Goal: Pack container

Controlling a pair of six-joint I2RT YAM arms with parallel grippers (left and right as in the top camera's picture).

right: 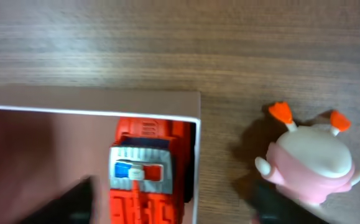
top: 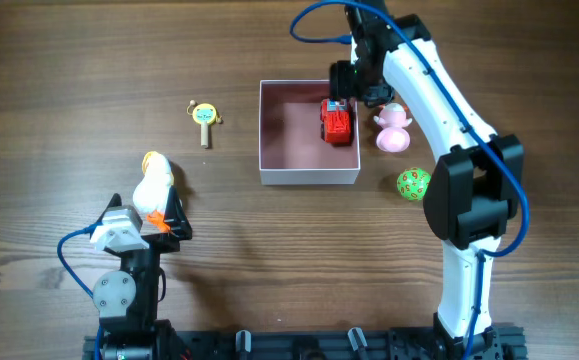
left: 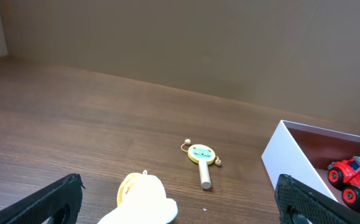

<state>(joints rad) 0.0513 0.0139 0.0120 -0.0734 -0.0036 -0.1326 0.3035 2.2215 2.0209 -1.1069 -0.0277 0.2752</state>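
Note:
The container (top: 307, 176), a square white box with a pink inside, sits at mid-table. A red toy truck (top: 337, 122) lies in its right part. My right gripper (top: 355, 88) is open above the container's far right corner. In the right wrist view it (right: 176, 208) straddles the truck (right: 143, 174) and the container's right wall (right: 195, 134). My left gripper (top: 157, 218) is open at the front left. A white and yellow duck toy (top: 153, 183) lies below its fingers (left: 180, 202), untouched by them.
A pink round toy (top: 393, 128) lies just right of the container and also shows in the right wrist view (right: 310, 160). A green ball (top: 413, 184) lies at the container's front right. A yellow rattle (top: 204, 116) lies to its left, also in the left wrist view (left: 200, 155).

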